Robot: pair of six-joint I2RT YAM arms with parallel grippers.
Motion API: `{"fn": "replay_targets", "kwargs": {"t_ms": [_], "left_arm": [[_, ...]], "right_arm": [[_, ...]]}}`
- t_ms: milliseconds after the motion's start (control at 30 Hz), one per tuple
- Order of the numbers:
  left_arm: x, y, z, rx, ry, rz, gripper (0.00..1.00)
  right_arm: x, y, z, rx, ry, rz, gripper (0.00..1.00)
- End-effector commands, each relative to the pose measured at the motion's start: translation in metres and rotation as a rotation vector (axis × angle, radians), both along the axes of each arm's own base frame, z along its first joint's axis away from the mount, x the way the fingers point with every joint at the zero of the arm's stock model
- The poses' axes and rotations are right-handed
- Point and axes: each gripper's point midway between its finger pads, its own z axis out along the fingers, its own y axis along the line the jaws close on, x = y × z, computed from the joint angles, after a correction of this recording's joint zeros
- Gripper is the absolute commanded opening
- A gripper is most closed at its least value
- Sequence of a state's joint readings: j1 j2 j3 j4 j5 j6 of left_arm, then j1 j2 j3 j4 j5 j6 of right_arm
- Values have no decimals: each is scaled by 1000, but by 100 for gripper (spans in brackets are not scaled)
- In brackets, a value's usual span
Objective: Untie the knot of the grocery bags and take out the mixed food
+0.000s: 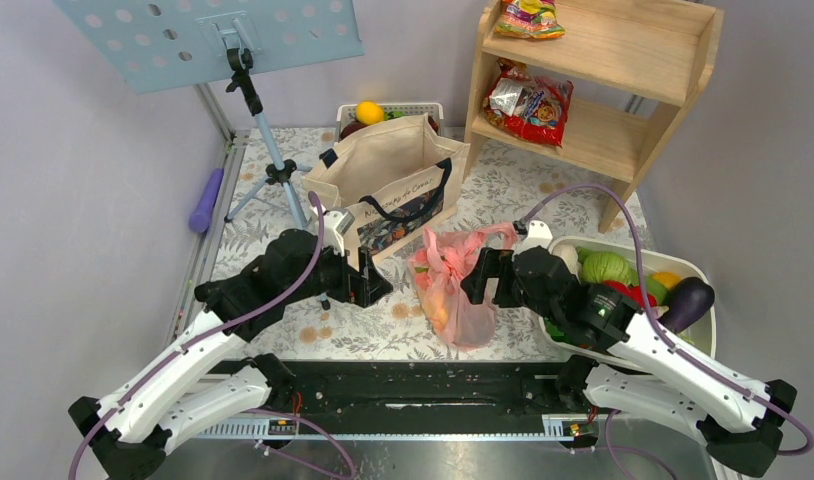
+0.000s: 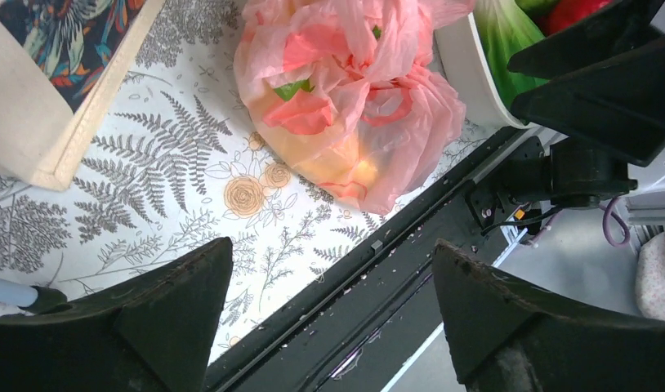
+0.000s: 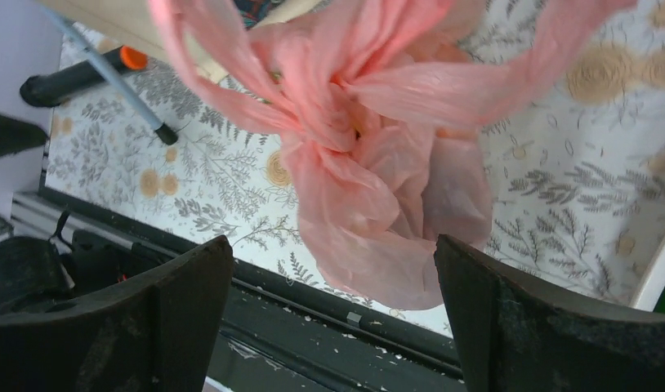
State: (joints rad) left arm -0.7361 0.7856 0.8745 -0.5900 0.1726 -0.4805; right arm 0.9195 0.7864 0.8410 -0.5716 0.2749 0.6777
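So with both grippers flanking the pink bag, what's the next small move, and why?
Probably ease the right gripper in onto the knot and close on one twisted strand. Both it and the left gripper stand open and hold nothing, one on each side of the pink bag. The bag's top looks tied shut, so nothing can come out yet.

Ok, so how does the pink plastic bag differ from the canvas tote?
The pink bag is thin, crinkly and translucent; the tote is stiff, opaque beige canvas. The pink bag is smaller and slumped; the tote is bigger and holds its shape. The pink bag has pink loop handles; the tote has dark straps. Both sit on the fern-print cloth.
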Motion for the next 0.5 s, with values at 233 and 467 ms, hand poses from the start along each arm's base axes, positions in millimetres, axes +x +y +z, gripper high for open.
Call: {"fn": "replay_targets", "kwargs": {"t_ms": [233,467], "left_arm": [[5,0,12,-55,-8,57,92],[4,13,-2,9,-19,78,93]], "right_arm": [[46,12,6,231,-34,-360,99],[75,24,0,92,-67,-410,94]]}}
